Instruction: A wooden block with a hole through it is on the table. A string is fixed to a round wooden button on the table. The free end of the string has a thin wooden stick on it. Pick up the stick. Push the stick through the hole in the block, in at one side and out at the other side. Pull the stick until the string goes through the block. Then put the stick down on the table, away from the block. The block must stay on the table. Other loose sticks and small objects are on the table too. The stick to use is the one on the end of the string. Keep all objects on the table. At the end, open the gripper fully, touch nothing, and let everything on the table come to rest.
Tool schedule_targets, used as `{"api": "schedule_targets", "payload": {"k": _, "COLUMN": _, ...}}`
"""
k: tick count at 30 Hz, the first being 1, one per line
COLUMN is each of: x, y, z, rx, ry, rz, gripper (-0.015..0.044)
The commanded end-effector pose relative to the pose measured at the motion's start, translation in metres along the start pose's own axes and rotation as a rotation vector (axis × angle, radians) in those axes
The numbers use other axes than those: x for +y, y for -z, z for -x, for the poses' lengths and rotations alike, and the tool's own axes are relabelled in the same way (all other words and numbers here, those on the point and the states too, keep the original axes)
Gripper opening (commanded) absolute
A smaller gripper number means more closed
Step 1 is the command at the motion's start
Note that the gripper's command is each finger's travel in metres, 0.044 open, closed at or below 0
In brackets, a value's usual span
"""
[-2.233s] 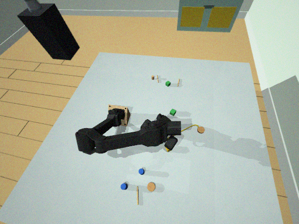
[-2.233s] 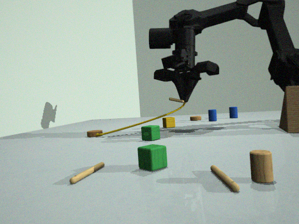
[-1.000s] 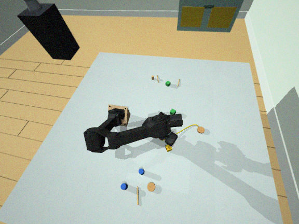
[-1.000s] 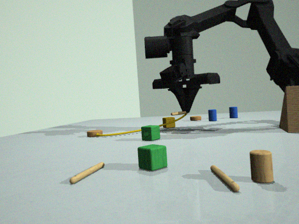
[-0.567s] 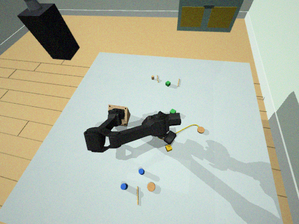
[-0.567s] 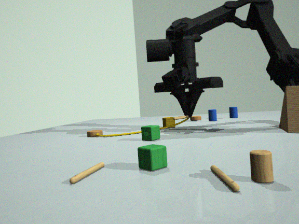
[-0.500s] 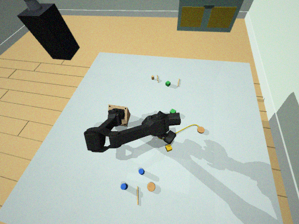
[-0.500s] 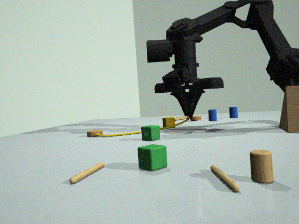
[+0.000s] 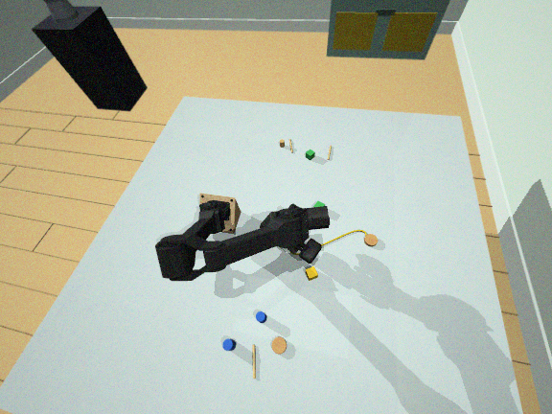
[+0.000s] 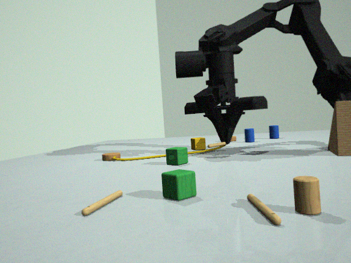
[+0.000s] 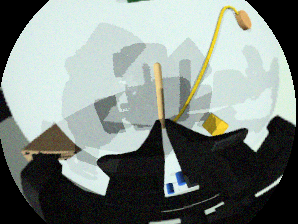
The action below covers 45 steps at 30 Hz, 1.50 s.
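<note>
Thin tan wooden stick [image 10: 217, 145] [image 11: 159, 92] gripped near one end by black claw [image 9: 307, 251] [image 10: 226, 142] [image 11: 161, 121], fingers nearly closed; held low over table. Yellow string [image 9: 342, 235] [image 10: 137, 157] [image 11: 209, 60] led right to round wooden button [image 9: 371, 240] [image 10: 110, 156] [image 11: 244, 20] in top view. Pick-up done. Green cubic block [image 9: 319, 204] [image 10: 175, 156] [image 11: 137, 1], faintly round-marked, probably holed one; not threaded. Insertion, pull-through, set-down and release left.
</note>
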State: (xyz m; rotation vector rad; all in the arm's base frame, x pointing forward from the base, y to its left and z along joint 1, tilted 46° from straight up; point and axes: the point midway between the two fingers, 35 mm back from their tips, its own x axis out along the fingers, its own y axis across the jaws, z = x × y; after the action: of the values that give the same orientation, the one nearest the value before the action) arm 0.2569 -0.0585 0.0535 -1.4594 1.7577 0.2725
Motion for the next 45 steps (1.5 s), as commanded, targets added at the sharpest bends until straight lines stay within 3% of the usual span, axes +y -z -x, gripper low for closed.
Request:
{"api": "schedule_targets", "payload": {"k": 1, "x": 0.005, "y": -0.001, "z": -0.005, "rx": 0.008, "ry": -0.001, "rz": 0.001, "gripper": 0.0}}
{"api": "schedule_targets", "payload": {"k": 45, "x": 0.001, "y": -0.045, "z": -0.002, "rx": 0.005, "ry": -0.002, "rz": 0.0, "gripper": 0.0}}
